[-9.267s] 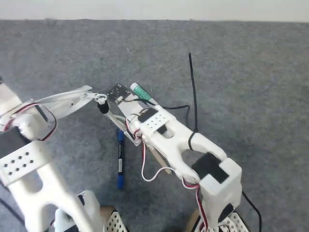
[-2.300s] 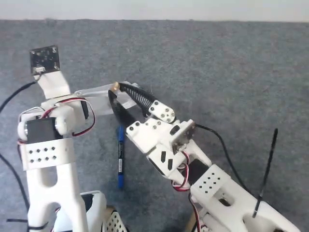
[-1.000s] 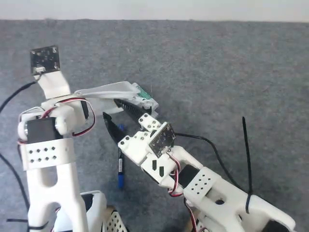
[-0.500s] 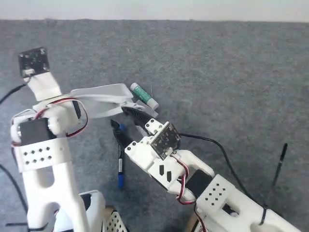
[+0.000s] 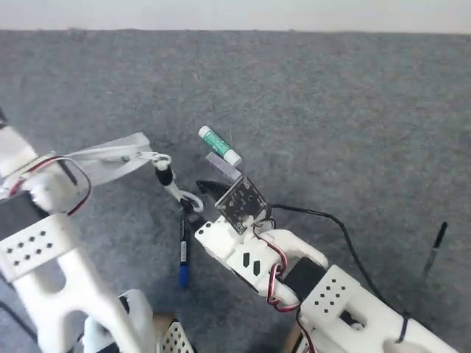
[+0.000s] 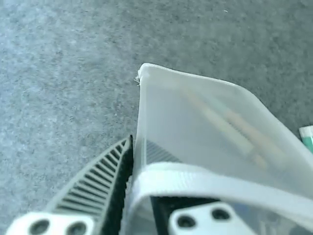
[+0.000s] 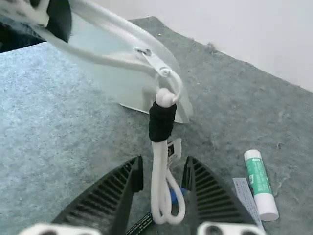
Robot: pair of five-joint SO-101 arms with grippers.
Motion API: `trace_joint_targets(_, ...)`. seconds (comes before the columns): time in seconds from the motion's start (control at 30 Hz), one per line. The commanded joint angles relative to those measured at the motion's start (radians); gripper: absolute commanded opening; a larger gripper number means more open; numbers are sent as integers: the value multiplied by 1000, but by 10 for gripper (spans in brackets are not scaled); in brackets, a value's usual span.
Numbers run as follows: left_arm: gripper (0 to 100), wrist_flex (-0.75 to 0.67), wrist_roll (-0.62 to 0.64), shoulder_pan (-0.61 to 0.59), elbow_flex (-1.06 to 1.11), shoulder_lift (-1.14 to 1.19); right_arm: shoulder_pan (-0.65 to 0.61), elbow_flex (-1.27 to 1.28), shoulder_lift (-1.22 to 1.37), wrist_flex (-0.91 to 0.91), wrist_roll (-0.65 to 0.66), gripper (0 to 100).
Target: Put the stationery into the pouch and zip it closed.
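Pouch cord perhaps brushes right gripper; glue stick, pen lie beside.

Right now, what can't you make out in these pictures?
- Pouch contents, left wrist view: the frosted wall blurs the long sticks inside; their kind is unclear.
- Blue pen, high view: its upper end is hidden behind the zip cord.
- Grey flat item beside the glue stick, right wrist view: too small to identify.
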Motion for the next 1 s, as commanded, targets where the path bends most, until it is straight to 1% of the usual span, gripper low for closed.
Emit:
trace_joint_targets(0.0, 10, -58, 40, -35, -36, -2, -10, -83, -28, 30, -29, 139)
trace_joint_targets(0.17, 10, -117, 44, -60, 2, -2, -12, -83, -24, 28, -35, 139)
trace_joint_targets(0.2, 10, -121, 44, -60, 7, -2, -18, -84, -13, 25, -54, 139)
trace_joint_targets(0.27, 10, -124, 46, -60, 8, -2, -28, -104, 35, 25, -86, 140)
trace_joint_targets(0.4, 10, -126, 63, -75, 8, -2, -21, -183, 206, 25, -101, 140)
trace_joint_targets(0.7, 10, -123, 63, -78, 10, -2, 151, -417, 595, 36, -92, 141)
trace_joint_targets(0.97, 10, -123, 61, -78, 12, -2, 193, -535, 819, 36, 89, 143)
